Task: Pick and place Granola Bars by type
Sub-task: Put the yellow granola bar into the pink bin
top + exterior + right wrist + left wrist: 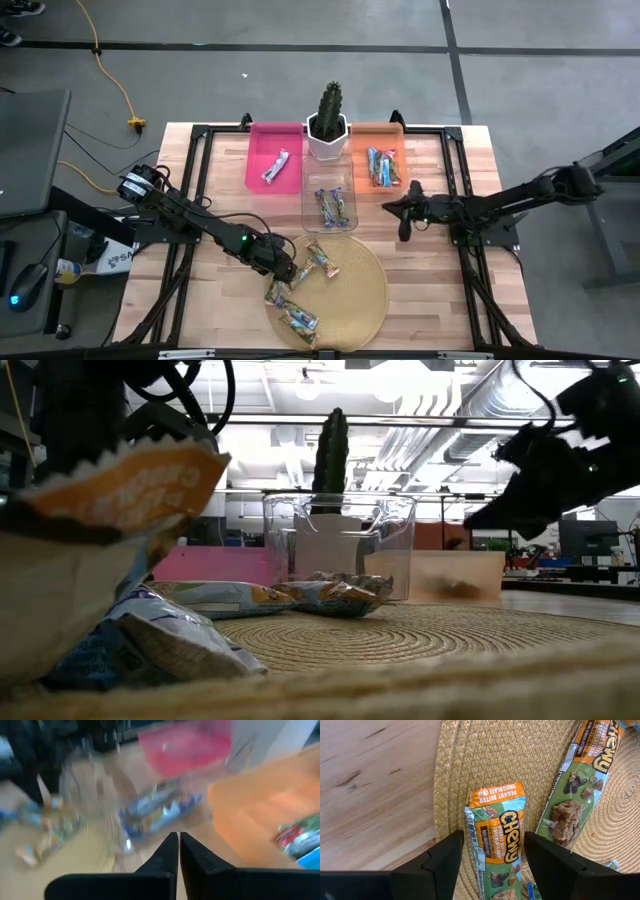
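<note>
A brown-yellow granola bar (497,845) in an orange and green wrapper sits between the fingers of my left gripper (285,265), over the left edge of the round woven mat (360,290). The low view shows this bar (125,490) still lying on the mat. More bars (322,262) lie flat on the mat. My right gripper (405,212) is shut and empty. It hovers over the table right of the clear bin (328,205), in front of the orange bin (385,160). My left gripper straddles the bar at its two long edges (469,845), one finger on each side, across its width. The fingers (545,855) come steeply from above, slanting down. The bar's printed end (497,792) sticks out past the fingertips, on the mat.
The pink bin (262,150) holds one silver bar (275,165). The clear bin holds blue bars (333,208), and the orange bin holds several (383,168). A cactus in a white pot (328,125) stands between the pink and orange bins. Bare wood lies right of the mat.
</note>
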`<act>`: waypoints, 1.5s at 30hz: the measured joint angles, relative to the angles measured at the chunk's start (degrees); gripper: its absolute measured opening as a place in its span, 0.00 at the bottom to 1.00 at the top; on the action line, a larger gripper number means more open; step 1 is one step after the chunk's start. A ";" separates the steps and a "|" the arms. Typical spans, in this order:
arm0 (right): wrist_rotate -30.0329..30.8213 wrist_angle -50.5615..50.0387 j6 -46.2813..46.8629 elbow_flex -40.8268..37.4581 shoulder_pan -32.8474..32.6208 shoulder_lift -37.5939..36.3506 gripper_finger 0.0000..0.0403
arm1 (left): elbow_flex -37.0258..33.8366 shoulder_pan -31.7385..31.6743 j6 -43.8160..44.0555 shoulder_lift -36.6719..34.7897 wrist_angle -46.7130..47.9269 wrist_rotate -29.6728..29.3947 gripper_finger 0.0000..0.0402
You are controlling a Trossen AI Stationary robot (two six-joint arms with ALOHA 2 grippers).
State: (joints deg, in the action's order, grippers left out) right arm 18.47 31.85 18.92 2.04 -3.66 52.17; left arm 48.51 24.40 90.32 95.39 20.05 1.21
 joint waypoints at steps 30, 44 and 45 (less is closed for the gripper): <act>3.18 -22.28 -1.84 -1.50 -0.02 -40.22 0.00 | -0.04 -0.02 0.17 0.02 0.15 0.59 0.53; 2.54 -27.44 0.55 -1.52 -0.03 -43.22 0.00 | -0.11 -0.02 -0.71 0.02 0.23 0.89 0.40; 2.52 -27.47 0.55 -1.52 -0.02 -43.22 0.00 | -0.11 -0.02 -1.04 0.02 0.24 0.96 0.38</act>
State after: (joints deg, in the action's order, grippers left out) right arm 20.99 4.38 19.46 0.51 -3.68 8.95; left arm 48.40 24.38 89.29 95.42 20.30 2.17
